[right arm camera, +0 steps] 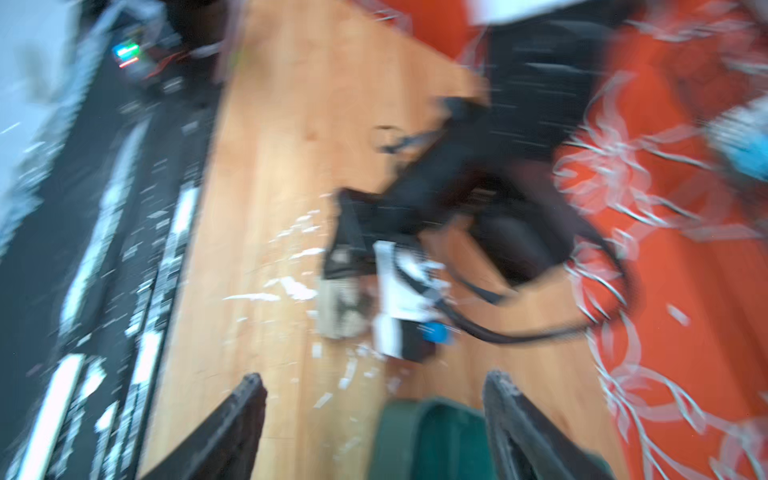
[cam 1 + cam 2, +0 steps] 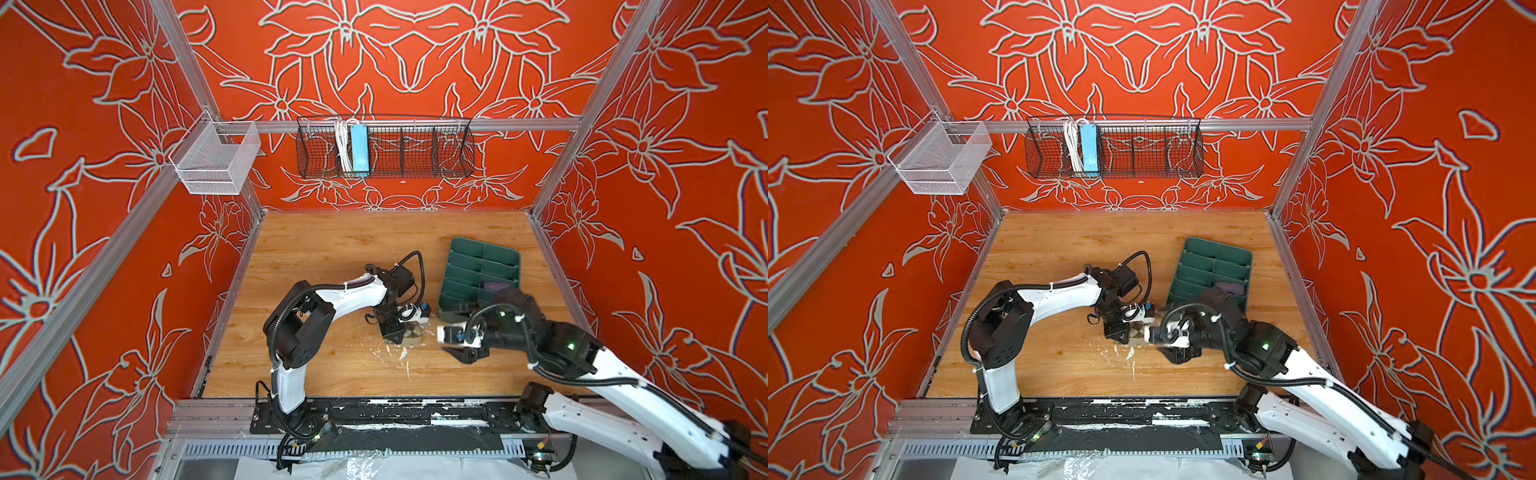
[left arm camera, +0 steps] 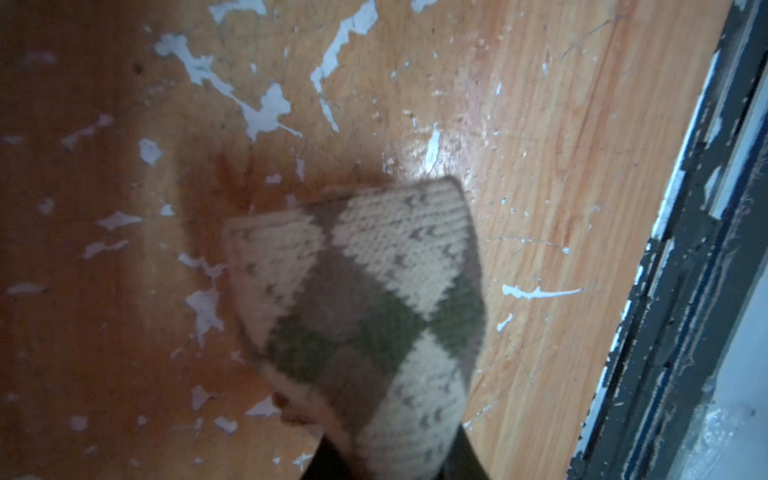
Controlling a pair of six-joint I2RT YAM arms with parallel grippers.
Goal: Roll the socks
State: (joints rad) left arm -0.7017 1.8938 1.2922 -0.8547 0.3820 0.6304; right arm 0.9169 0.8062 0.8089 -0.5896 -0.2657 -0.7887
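- Left gripper (image 3: 395, 461): clenched on the argyle sock (image 3: 365, 299). The fabric passes between my two dark fingers (image 3: 328, 457) and projects forward as a folded band of olive, brown and beige diamonds.
- Argyle sock, location: near the middle of the wooden table (image 2: 332, 257), over a patch of white flaked marks (image 3: 262, 108). In both top views it sits just left of the near corner of the green tray (image 2: 482, 257). It casts a shadow on the wood; I cannot tell whether its free end touches the board.
- Right gripper (image 1: 374, 376): released, with the jaws wide apart and nothing clamped between them.
- Right gripper, location: just beside the near end of the green tray and near the left gripper, but apart from the argyle sock. A tray corner shows between my fingers in the right wrist view. That view is motion-blurred, so I cannot tell whether there is contact.
- Purple sock (image 2: 494, 286): lies in a compartment at the near right of the green tray. My right arm (image 2: 523, 316) partly hides it, so only a purple patch shows.
- Green tray: rests on the right half of the wooden table, skewed to its edges.
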